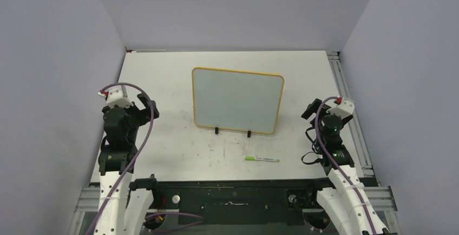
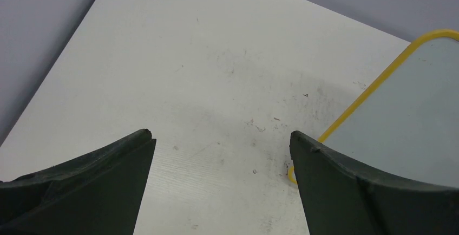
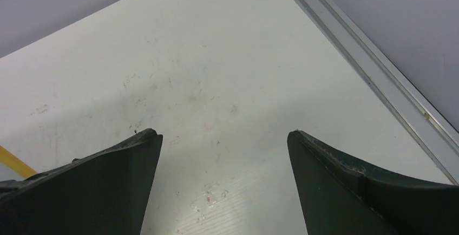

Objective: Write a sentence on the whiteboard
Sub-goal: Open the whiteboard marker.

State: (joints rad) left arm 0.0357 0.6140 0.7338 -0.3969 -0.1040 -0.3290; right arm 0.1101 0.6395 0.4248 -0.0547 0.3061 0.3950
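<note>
— Since you're nearer that side, how does the left gripper [image 2: 222, 137] look?
— Spread wide with nothing between the fingers. It hangs over bare, scuffed bench [image 1: 162, 78] just left of the whiteboard [image 1: 238, 99], and the board's yellow corner shows close by its right-hand finger.
— And the board itself?
— It's in the middle of the bench, between the two arms, with its pale face towards us. Its two black clip feet [image 1: 216, 130] are on the near edge. Whether it stands or lies flat, I can't tell. A green-capped marker [image 1: 262, 160] lies on the bench in front of it, apart from the frame.
— The right gripper [image 3: 224, 135]?
— Just as wide and holding nothing. It's over the bench to the right of the board, near the metal rail [image 3: 379, 78].
</note>
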